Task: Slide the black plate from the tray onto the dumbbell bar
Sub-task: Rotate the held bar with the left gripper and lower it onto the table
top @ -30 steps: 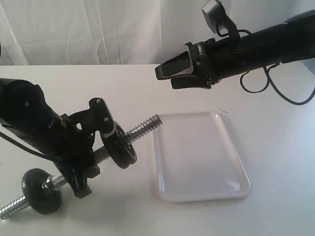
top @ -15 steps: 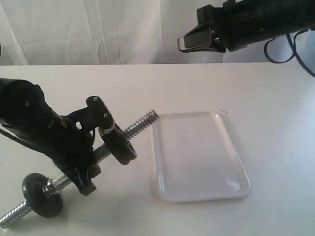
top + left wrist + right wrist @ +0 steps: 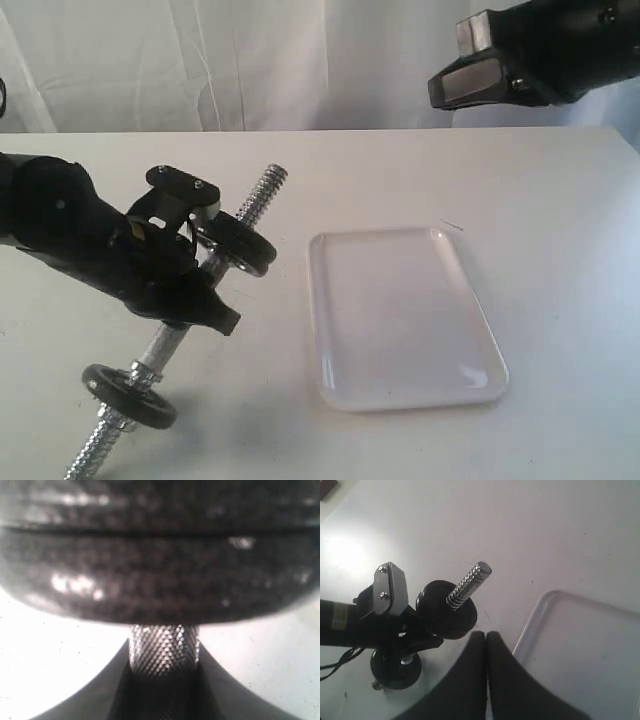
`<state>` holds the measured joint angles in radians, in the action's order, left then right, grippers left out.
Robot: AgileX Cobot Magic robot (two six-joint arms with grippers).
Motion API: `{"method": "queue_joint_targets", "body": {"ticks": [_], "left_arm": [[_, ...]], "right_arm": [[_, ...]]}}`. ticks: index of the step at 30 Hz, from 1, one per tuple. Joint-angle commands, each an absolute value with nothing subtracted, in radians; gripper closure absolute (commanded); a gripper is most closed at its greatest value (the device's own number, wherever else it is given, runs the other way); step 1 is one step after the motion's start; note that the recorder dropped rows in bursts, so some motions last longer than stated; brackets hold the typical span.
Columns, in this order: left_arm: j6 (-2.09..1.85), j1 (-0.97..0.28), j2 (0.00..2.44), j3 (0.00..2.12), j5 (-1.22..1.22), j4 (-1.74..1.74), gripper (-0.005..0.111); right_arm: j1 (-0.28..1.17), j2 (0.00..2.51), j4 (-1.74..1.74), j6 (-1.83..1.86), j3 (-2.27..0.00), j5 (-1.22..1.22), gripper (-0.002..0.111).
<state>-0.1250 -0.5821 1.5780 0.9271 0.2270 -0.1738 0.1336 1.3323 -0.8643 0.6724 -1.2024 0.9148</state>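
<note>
My left gripper [image 3: 196,272] is shut on the knurled middle of the dumbbell bar [image 3: 262,190], which it holds tilted above the table with its threaded end up and away. A black plate [image 3: 236,246] sits on the bar just past the fingers, and a second black disc [image 3: 130,396] sits near the low end. In the left wrist view the plate [image 3: 160,555] fills the upper half above the knurled bar [image 3: 163,647]. The white tray [image 3: 400,320] holds nothing. My right gripper [image 3: 478,78] hangs high at the back right, shut and empty; its wrist view shows the plate [image 3: 445,612] and tray [image 3: 580,655].
A white curtain hangs behind the white table [image 3: 560,200]. The left arm's black body [image 3: 60,225] lies over the table's left side. A short thin mark [image 3: 452,226] sits just beyond the tray's far right corner.
The left arm has swung the bar steeper, its threaded end now higher and further left, away from the tray. The right gripper has risen and pulled back to the right.
</note>
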Motion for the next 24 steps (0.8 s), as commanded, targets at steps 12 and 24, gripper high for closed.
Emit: {"method": "queue_joint_targets", "body": {"ticks": [12,24], "left_arm": [[0.175,-0.579,1.616,1.013,-0.073,-0.233,0.107],[0.329,-0.579,1.673,1.013,-0.195,-0.283,0.107]], "right_arm": [[0.127,0.937,-0.855,0.650,-0.987,0.937,0.108],[0.127,0.759,-0.835,0.617,-0.876,0.929,0.108]]}}
